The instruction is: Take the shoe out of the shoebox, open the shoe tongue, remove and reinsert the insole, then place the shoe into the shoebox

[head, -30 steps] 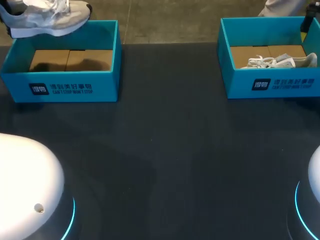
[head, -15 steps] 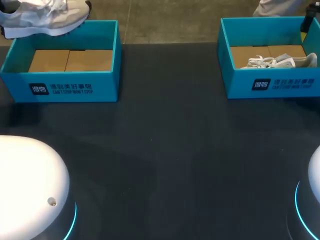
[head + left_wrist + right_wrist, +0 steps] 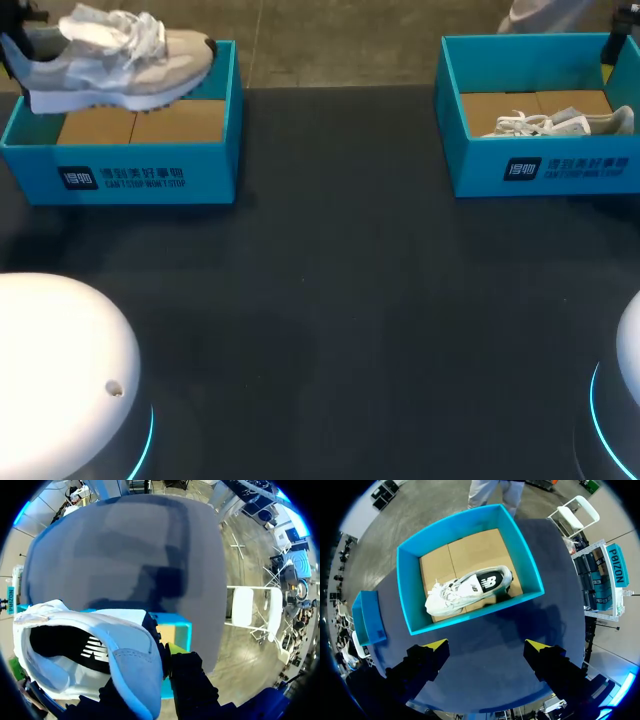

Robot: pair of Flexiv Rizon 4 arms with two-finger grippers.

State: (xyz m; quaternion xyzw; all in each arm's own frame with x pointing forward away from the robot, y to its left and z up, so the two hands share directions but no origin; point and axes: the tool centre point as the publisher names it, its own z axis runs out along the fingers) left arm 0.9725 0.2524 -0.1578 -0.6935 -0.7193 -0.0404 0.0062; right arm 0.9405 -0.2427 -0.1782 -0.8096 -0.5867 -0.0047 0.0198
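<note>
The left pincer (image 3: 161, 659) pinches the shoe (image 3: 120, 62) by its heel above the far-left shoebox (image 3: 130, 172), so removal looks nearly done, with tongue, insole and return left; the right pincer (image 3: 486, 646) hangs spread over the far-right shoebox (image 3: 529, 574).

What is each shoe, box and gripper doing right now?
left shoe: lifted above its box, held at the heel.
left shoebox: open, no shoe inside.
right shoe: lying inside its box.
right shoebox: open, shoe inside.
left gripper: shut on the left shoe.
right gripper: open, above the right shoebox.
</note>
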